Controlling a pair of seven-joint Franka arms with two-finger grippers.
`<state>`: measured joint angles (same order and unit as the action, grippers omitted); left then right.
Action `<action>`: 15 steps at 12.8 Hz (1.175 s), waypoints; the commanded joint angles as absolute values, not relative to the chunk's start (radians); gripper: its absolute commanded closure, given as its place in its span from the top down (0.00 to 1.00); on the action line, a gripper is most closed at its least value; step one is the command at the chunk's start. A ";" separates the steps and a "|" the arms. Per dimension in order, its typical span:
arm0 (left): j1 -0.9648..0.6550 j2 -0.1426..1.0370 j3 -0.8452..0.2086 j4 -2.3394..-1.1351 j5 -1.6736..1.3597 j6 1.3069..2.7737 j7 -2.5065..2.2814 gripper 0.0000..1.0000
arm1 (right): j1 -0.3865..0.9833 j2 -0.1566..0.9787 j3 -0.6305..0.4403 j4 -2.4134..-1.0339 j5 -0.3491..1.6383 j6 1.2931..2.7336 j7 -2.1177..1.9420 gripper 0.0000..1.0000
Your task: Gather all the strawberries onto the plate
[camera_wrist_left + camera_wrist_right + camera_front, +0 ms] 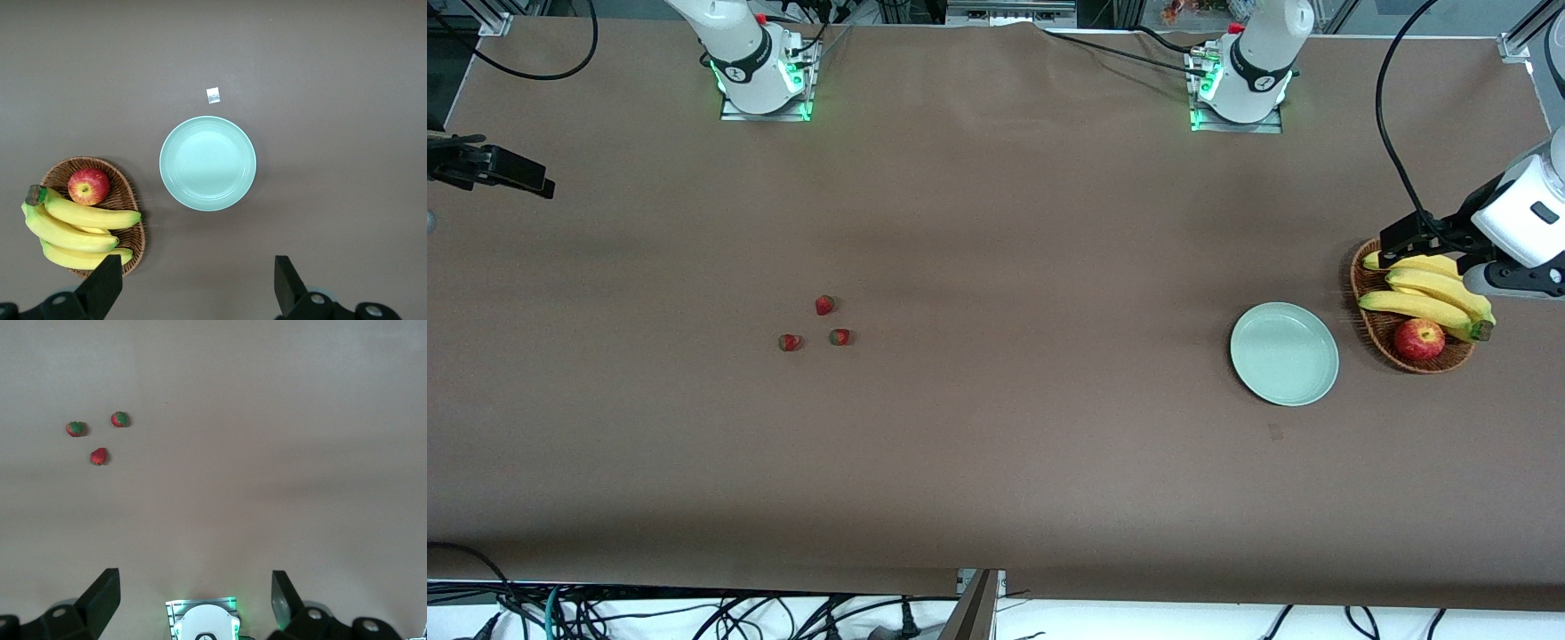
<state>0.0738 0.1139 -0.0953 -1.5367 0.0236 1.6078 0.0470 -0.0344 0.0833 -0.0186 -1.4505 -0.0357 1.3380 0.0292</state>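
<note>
Three strawberries (824, 305) (789, 342) (839, 337) lie close together on the brown table toward the right arm's end; they also show in the right wrist view (99, 457) (76, 428) (120, 419). The pale mint-green plate (1284, 353) is empty and sits toward the left arm's end; it also shows in the left wrist view (207, 163). My left gripper (1405, 238) (193, 293) is open and empty, high over the basket's edge. My right gripper (516, 173) (193, 600) is open and empty, high over the table's end, away from the strawberries.
A brown wicker basket (1369, 331) (127, 193) beside the plate holds bananas (1432, 293) (73, 230) and a red-yellow apple (1419, 339) (89, 186). A small pale scrap (213, 95) lies near the plate. The arm bases (760, 76) (1240, 84) stand at the table's back edge.
</note>
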 commanded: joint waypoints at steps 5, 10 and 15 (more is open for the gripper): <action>0.074 0.104 -0.109 -1.499 0.054 1.577 0.034 1.00 | -0.041 0.092 -0.011 -1.430 -0.018 1.322 0.025 1.00; -0.046 0.074 -0.022 -1.514 0.055 1.582 -0.009 1.00 | -0.041 0.092 -0.011 -1.430 -0.018 1.322 0.026 1.00; -0.041 0.081 -0.014 -1.519 0.041 1.578 -0.011 1.00 | -0.011 0.169 0.000 -1.436 0.011 1.368 0.045 1.00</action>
<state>-0.0331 0.0883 -0.0250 -1.5156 0.0341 1.5901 0.0008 -0.0222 0.1190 -0.0065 -1.4535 -0.0222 1.3443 0.0327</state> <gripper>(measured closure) 0.000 0.000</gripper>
